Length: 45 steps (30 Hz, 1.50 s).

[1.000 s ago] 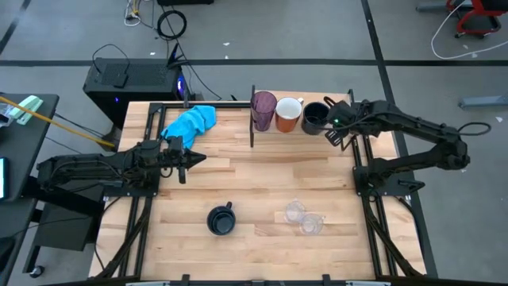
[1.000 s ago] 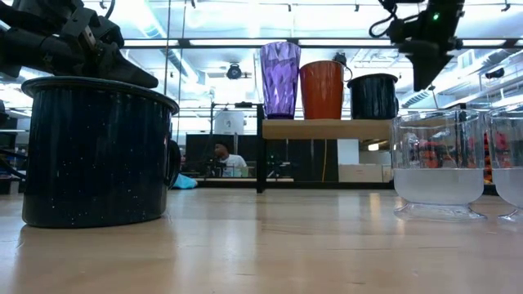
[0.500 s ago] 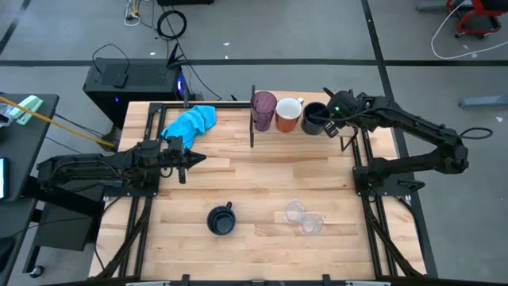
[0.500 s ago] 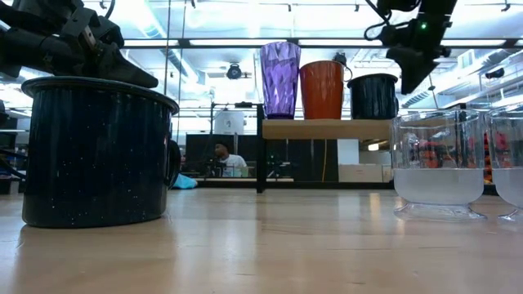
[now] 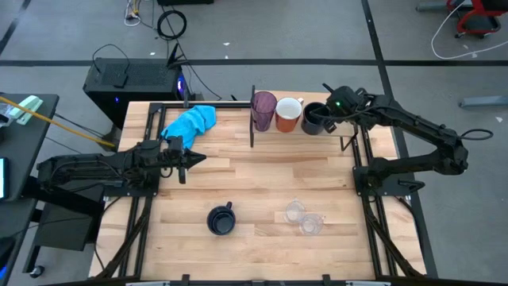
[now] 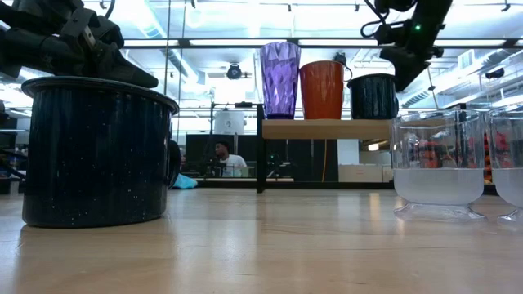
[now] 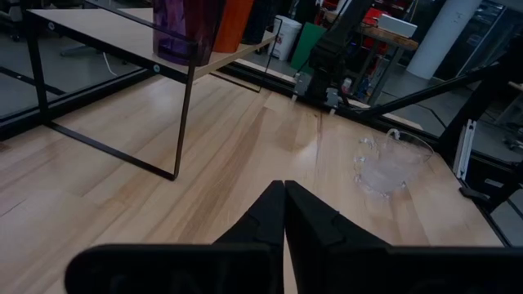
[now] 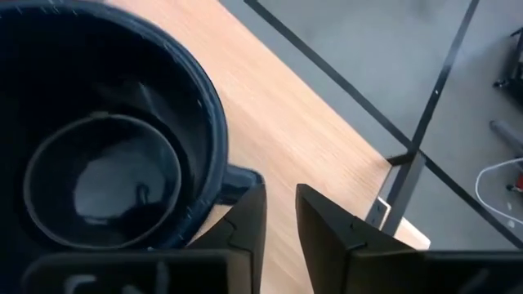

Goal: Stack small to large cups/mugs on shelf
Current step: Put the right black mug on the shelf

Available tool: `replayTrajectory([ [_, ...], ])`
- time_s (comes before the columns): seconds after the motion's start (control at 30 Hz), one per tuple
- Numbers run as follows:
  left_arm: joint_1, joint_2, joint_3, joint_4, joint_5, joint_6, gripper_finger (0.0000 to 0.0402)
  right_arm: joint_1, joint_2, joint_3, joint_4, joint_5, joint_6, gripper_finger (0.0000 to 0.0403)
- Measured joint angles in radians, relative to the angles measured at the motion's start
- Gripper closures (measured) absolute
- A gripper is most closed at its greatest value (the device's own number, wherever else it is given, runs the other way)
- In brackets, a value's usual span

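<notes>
The shelf (image 6: 327,128) stands at the table's far right and bears the purple tumbler (image 5: 263,110), the orange mug (image 5: 288,114) and a navy mug (image 5: 315,118) in a row. My right gripper (image 5: 331,119) hovers over the shelf at that mug's right side, its fingers a little apart with nothing between them. The second navy mug (image 5: 221,220) and two small clear cups (image 5: 295,212) (image 5: 310,225) stand on the table near its front. My left gripper (image 5: 194,158) is shut and empty over the table's left middle. My right gripper comes from above, slanting down, beside the navy mug's handle (image 8: 239,178). One finger (image 8: 245,214) stands right at the handle; whether it touches I cannot tell. The mug stands upright on the shelf.
A bright blue cloth (image 5: 190,121) lies at the table's far left, behind my left gripper. The shelf's thin black uprights (image 7: 184,122) stand on the table. Bare tabletop lies between the shelf and the cups at the front.
My right gripper has gone toward the table's far edge and left, staying by the navy mug's right side, and has turned on the way. The cups and my left arm have kept still.
</notes>
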Motion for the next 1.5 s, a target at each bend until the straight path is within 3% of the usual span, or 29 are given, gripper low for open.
replayTrajectory([
  [0.37,0.000,0.000,0.000,0.000,0.000,-0.001,0.0379,0.000,0.001,0.000,0.056,0.019,-0.012,0.0332],
  [0.6,0.000,0.000,0.000,0.000,0.000,-0.001,0.0387,0.000,-0.001,0.000,-0.030,0.031,-0.010,0.0332],
  [0.7,0.000,0.000,0.000,0.000,0.000,-0.001,0.0389,0.000,-0.001,0.000,-0.106,-0.030,0.029,0.0332],
  [0.83,0.000,0.000,0.000,0.000,0.000,0.014,0.0384,0.009,-0.001,0.000,-0.149,-0.187,0.071,0.0332],
  [1.0,0.000,0.000,0.000,0.000,0.000,0.013,0.0378,0.065,-0.001,0.000,-0.157,-0.275,0.176,0.0332],
  [1.27,0.000,0.000,0.000,-0.001,0.000,0.007,0.0388,0.210,-0.001,0.000,-0.126,-0.277,0.380,0.0332],
  [1.5,0.000,0.000,0.000,0.000,0.000,0.006,0.0383,0.285,0.001,-0.069,0.010,-0.230,0.486,0.0332],
])
